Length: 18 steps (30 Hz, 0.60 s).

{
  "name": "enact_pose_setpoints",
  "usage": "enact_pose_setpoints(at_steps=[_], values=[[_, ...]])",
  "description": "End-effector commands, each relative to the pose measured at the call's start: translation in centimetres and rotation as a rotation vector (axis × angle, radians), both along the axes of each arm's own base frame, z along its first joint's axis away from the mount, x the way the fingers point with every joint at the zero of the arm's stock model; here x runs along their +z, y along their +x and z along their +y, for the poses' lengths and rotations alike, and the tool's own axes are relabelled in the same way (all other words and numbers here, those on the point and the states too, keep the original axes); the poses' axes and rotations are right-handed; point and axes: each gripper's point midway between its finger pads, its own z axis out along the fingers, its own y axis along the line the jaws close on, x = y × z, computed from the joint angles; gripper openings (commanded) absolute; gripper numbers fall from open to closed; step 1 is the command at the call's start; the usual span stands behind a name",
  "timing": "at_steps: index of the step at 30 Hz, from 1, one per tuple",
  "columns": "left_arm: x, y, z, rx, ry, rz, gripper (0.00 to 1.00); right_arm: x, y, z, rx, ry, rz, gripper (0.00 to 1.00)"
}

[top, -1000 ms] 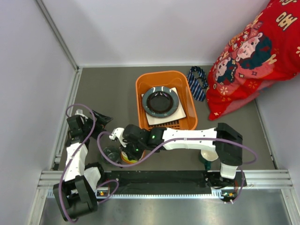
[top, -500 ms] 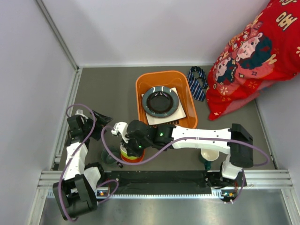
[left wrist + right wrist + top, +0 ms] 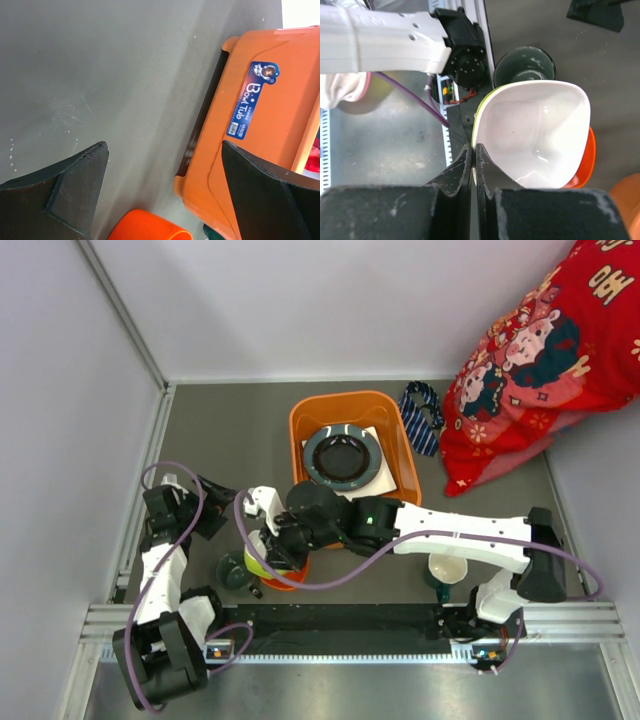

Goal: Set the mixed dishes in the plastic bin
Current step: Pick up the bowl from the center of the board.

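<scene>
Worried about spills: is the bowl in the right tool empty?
Empty: the bowl, pinched by the right tool, shows a bare white inside.

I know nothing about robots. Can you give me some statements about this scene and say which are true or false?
1. The round plate with the black centre lies in the orange bin. True.
2. The striped necktie is inside the bin. False: it lies on the table outside the bin, to its right in the top view.
3. The right gripper pinches the rim of the green bowl. True.
4. The left gripper holds the dark teal cup. False: it is open and empty; the cup stands on the table beside the bowl.
</scene>
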Motion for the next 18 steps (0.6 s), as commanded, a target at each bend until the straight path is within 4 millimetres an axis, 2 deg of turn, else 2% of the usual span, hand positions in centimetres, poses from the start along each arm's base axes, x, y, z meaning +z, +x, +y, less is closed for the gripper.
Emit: enact_pose_setpoints(at_steps=[1, 6, 8, 9, 11, 13, 14, 18], values=[[1.4, 0.7, -0.2, -0.025, -0.004, -0.071, 0.99, 5.6, -1.1, 1.0, 0.052, 0.151, -0.031, 0.00], [4.7, 0.8, -1.7, -0.063, -0.110, -0.128, 0.98, 4.4, -0.6, 1.2, 0.090, 0.098, -0.095, 0.00], [6.6, 0.8, -1.7, -0.065, -0.098, -0.177, 0.98, 3.9, -0.1, 1.4, 0.095, 0.077, -0.127, 0.00], [6.6, 0.5, -1.7, -0.058, -0.092, -0.158, 0.98, 3.8, 0.1, 1.4, 0.096, 0.067, -0.144, 0.00], [8.7, 0.4, -1.6, -0.063, -0.063, -0.194, 0.98, 3.3, 0.7, 1.3, 0.097, 0.032, -0.186, 0.00], [9.2, -0.1, -1.7, -0.075, -0.044, -0.180, 0.98, 3.1, 1.5, 1.2, 0.104, 0.011, -0.252, 0.00], [10.1, 0.0, -1.6, -0.087, -0.024, -0.197, 0.97, 2.8, 1.8, 1.2, 0.106, 0.000, -0.267, 0.00], [10.9, -0.5, -1.7, -0.105, -0.003, -0.180, 0.95, 1.4, 3.3, 1.1, 0.105, -0.070, -0.356, 0.00]])
